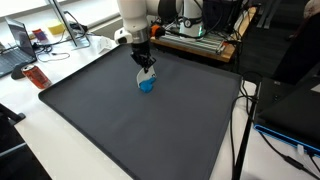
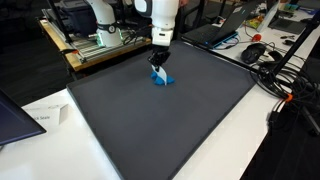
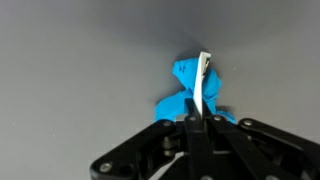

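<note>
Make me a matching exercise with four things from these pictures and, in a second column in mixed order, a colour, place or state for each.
Things:
1. gripper
2. mat
3. blue thing
4. paper

Colour, place or state:
a. dark grey
b. shut
c. lies beside the mat
d. below the jaws, on the mat

Right pairs: 1-b, 2-a, 3-d, 4-c.
</note>
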